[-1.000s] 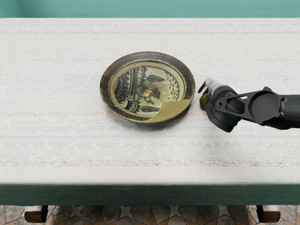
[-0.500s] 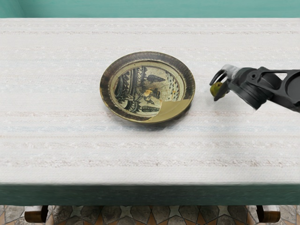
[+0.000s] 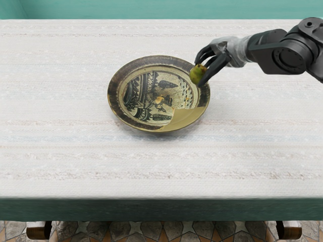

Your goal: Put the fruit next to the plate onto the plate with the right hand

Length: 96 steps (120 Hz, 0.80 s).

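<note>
Right hand, its dark jointed fingers curled, hung over the pale, coarse-woven table and the round, glossy, dark-rimmed patterned plate, gripping a small rounded green-yellow fruit just above the plate's right rim.

The right hand has carried the fruit up over the plate's rim.

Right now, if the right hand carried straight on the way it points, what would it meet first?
Probably the plate: the right hand, holding the fruit, points left and down over its right rim. Height above it is unclear.
</note>
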Motion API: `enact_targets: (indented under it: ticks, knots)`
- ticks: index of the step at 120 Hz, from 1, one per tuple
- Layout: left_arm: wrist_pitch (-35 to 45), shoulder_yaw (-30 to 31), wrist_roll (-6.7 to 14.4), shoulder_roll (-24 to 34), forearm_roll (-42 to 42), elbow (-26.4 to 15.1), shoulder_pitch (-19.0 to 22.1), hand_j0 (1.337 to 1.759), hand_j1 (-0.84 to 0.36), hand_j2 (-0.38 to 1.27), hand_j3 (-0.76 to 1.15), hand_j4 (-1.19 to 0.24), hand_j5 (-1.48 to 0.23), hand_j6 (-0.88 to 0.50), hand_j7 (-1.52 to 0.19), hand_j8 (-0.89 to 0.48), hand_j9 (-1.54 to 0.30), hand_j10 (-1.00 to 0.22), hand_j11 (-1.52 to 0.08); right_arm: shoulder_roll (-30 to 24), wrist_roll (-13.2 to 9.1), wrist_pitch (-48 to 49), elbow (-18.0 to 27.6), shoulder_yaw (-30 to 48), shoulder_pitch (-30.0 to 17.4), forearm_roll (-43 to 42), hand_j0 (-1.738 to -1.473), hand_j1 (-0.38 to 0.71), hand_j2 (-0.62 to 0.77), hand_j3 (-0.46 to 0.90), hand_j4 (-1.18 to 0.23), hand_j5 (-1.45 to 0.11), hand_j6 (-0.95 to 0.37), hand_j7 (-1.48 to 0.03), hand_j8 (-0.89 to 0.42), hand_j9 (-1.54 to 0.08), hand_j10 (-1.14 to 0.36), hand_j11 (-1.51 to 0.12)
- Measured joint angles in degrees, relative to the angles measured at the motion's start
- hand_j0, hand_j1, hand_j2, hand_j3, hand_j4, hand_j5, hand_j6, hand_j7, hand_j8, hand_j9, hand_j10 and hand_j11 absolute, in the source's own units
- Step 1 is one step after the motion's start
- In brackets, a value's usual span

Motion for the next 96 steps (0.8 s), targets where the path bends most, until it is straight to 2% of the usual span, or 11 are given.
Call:
enact_targets:
  ticks: [34,47,60,80,96]
  knots:
    - [0.0,0.0,0.0,0.0,0.0,0.0,0.0,1.658,0.34,0.00,0.00,-0.01,-0.01,-0.01,-0.01,-0.01,-0.01,-0.01,-0.01,4.4,0.0,0.0,-0.1,2.0,0.6,-0.4,-1.655,0.26,0.37,0.00,-0.80,-1.23,-0.36,-1.11,-0.28,-1.20,-0.64,-1.24]
    - [0.0,0.0,0.0,0.0,0.0,0.0,0.0,1.658,0.34,0.00,0.00,-0.01,-0.01,-0.01,-0.01,-0.01,-0.01,-0.01,-0.01,5.2,-0.1,-4.0,-1.2,2.0,0.5,-1.7,-1.656,0.04,0.22,0.00,-0.49,-0.76,-0.23,-0.69,-0.19,-0.74,-0.40,-0.76]
    - [0.0,0.0,0.0,0.0,0.0,0.0,0.1,1.658,0.34,0.00,0.00,-0.01,-0.01,-0.01,-0.01,-0.01,-0.01,-0.01,-0.01,6.1,-0.1,-6.1,-1.6,2.0,0.2,-2.4,-1.657,-0.12,0.13,0.00,-0.29,-0.44,-0.14,-0.40,-0.11,-0.43,-0.23,-0.45]
    - [0.0,0.0,0.0,0.0,0.0,0.0,-0.2,1.658,0.34,0.00,0.00,-0.01,-0.01,-0.01,-0.01,-0.01,-0.01,-0.01,-0.01,5.2,-0.1,-2.8,-1.6,3.2,-0.8,-0.8,-1.658,-0.25,0.06,0.00,-0.13,-0.20,-0.06,-0.18,-0.05,-0.19,-0.10,-0.20]
    - [0.0,0.0,0.0,0.0,0.0,0.0,-0.5,1.658,0.34,0.00,0.00,-0.01,-0.01,-0.01,-0.01,-0.01,-0.01,-0.01,-0.01,-4.1,-0.1,16.5,-1.6,11.2,-5.6,9.9,-1.658,-0.30,0.03,0.00,-0.07,-0.10,-0.03,-0.09,-0.03,-0.10,-0.06,-0.10]
